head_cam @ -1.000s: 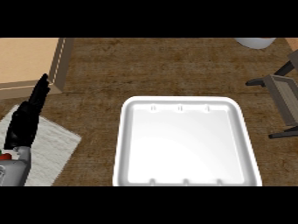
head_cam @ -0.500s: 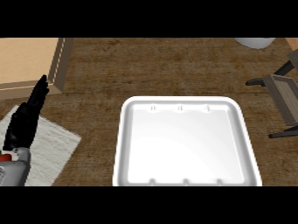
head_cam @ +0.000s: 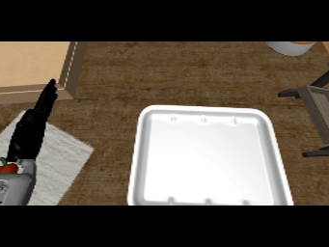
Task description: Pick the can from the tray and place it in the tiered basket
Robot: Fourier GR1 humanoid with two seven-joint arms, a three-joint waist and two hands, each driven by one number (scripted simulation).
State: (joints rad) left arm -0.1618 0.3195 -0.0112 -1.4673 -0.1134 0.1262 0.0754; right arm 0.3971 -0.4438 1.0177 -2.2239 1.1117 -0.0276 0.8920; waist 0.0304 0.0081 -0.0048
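Observation:
A white tray [head_cam: 210, 159] lies in the middle of the wooden counter, and nothing shows inside it. No can is in view. The dark tiered basket [head_cam: 322, 115] stands at the right edge, only partly in the picture. My left hand [head_cam: 33, 126] rests at the left, open, fingers straight and pointing up toward the far side. It is well apart from the tray. My right hand does not show.
A light wooden board [head_cam: 24, 65] sits at the far left. A pale cloth [head_cam: 60, 159] lies under my left forearm, with a small red thing [head_cam: 3, 169] beside the wrist. A white bowl [head_cam: 292, 47] shows at the far right edge.

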